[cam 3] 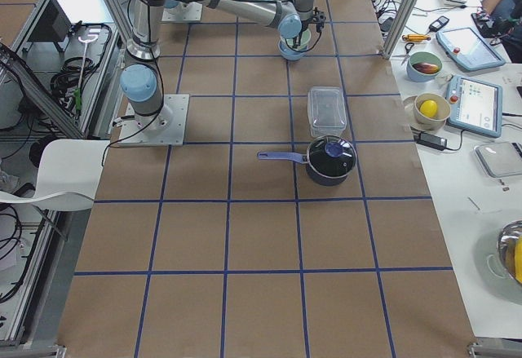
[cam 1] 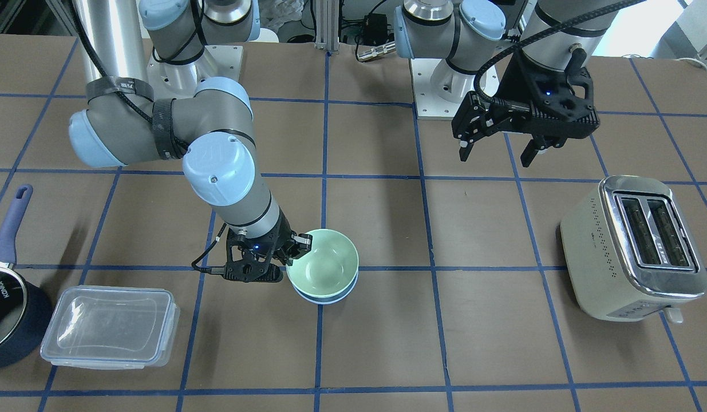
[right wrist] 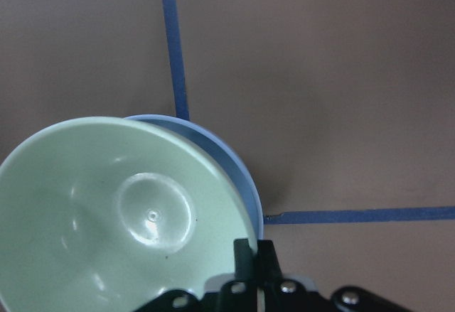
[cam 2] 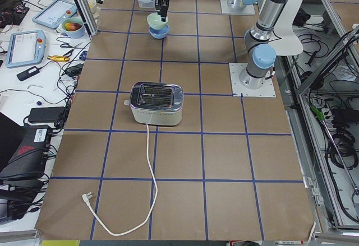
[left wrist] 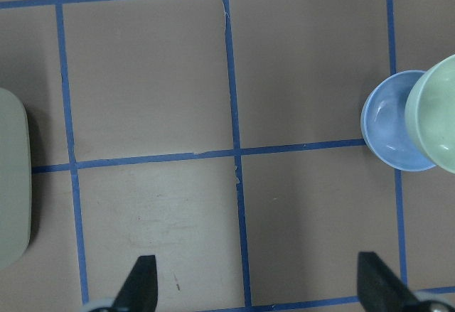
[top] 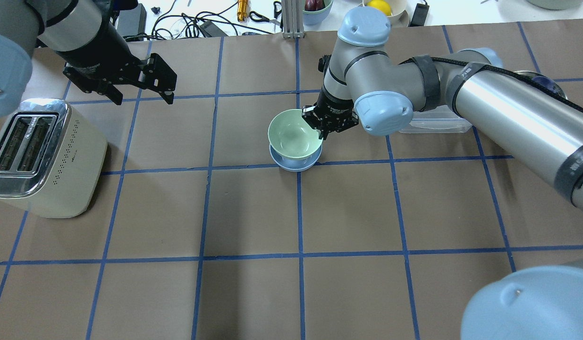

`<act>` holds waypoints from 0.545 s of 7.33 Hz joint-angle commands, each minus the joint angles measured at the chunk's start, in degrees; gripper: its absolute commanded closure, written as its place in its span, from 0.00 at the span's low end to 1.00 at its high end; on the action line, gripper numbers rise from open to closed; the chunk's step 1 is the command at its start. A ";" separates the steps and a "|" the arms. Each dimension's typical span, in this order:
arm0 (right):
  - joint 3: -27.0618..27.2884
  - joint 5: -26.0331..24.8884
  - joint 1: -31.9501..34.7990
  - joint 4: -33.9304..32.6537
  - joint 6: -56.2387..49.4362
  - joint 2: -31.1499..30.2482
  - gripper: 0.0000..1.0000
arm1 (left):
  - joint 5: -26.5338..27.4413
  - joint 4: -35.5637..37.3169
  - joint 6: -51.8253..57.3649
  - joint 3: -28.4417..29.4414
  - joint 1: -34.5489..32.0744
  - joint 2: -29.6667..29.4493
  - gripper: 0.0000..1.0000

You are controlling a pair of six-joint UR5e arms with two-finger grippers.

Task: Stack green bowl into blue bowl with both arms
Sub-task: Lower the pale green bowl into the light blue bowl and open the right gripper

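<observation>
Two bowls are looking light, stiff, smooth plastic-ish (slippery, my guess), so a thin-rim pinch is the grab pt. Rn green bowl (cam 1: 324, 266) is sitting in or just over blue bowl (cam 1: 324, 299); can't tell if seated. Right gripper (cam 1: 295, 247) is pinching green rim, jaws nearly closed. Left gripper (cam 1: 496, 154) is hanging wide open, empty, well apart.

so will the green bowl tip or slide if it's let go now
Probably stiff: the right end effector pinches the green bowl by one side of its rim and no bending shows. Likely light, since that single-edge pinch holds it. It may slide or rock a little: its surface looks smooth, and it appears slightly off-centre over the blue bowl.
</observation>
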 commanded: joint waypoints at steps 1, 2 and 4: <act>0.04 -0.20 0.04 -0.86 -0.02 0.93 0.17 | -0.11 0.00 -0.11 -0.09 0.00 0.01 0.00; -0.13 -0.29 0.04 -0.95 -0.28 1.11 0.03 | 0.15 0.00 0.06 -0.09 0.00 0.01 0.00; -2.14 -0.81 -0.65 0.09 -1.77 0.06 0.00 | -0.02 0.00 0.07 -0.09 0.00 0.01 0.00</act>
